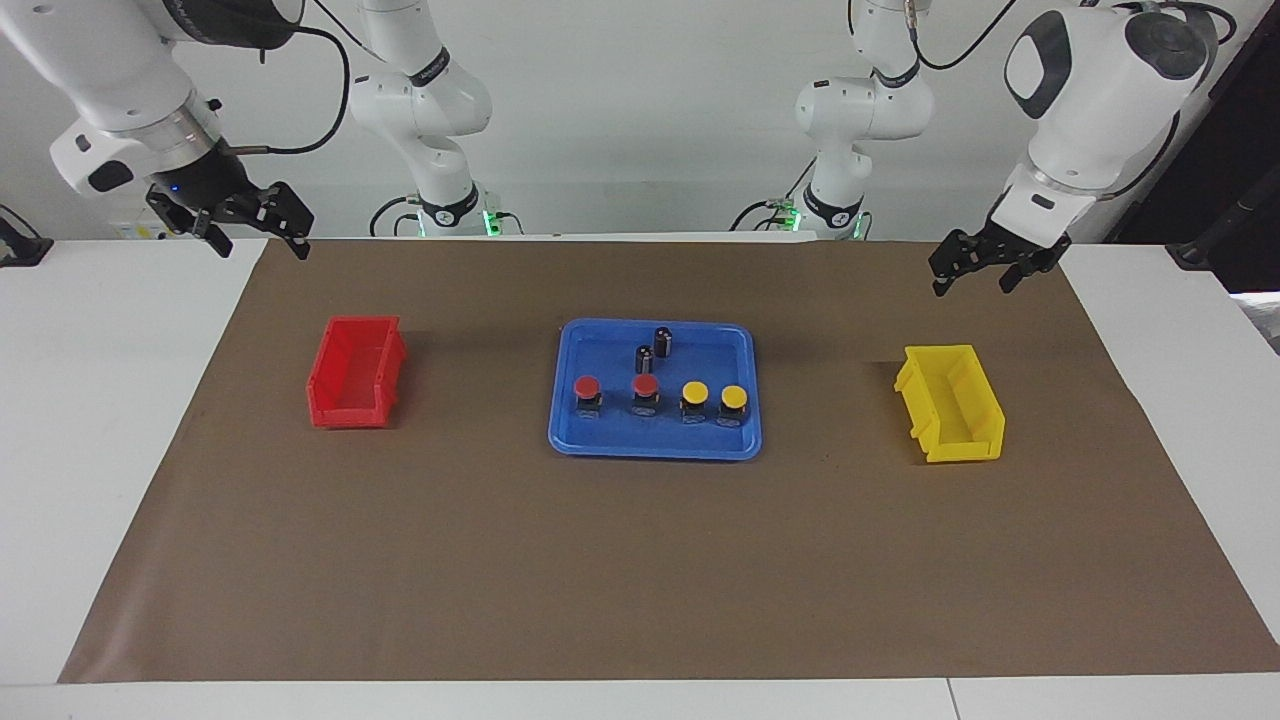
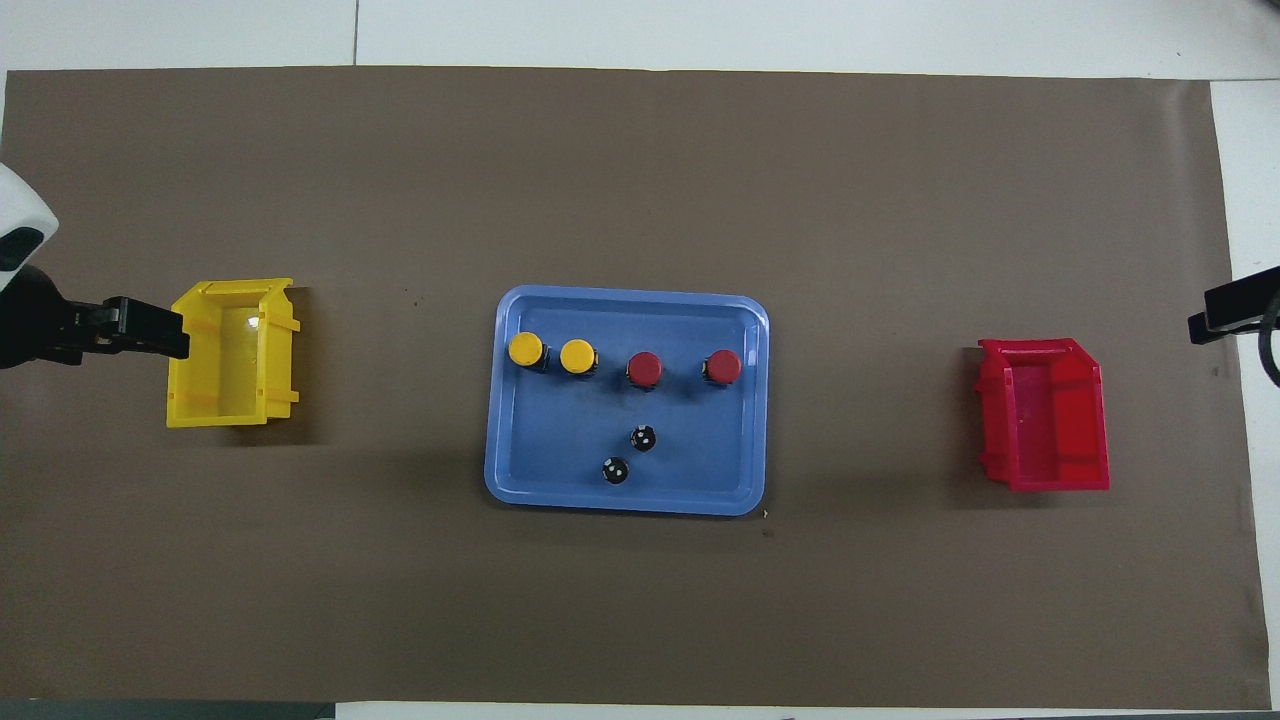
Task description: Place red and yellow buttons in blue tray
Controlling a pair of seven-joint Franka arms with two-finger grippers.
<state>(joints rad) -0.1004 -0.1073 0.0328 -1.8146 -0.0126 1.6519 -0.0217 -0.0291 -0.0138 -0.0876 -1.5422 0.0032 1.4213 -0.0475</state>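
Now all four red and yellow buttons (image 1: 659,395) stand in the blue tray (image 1: 570,420); I park my left gripper (image 1: 985,262) and right gripper (image 1: 243,225) with fingers spread, empty, clear of the bins.

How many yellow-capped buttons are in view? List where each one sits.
2. Both stand in the blue tray, side by side in the row farther from the robots: one yellow button nearest the left arm's end, the other yellow button beside a red button. None appears hidden.
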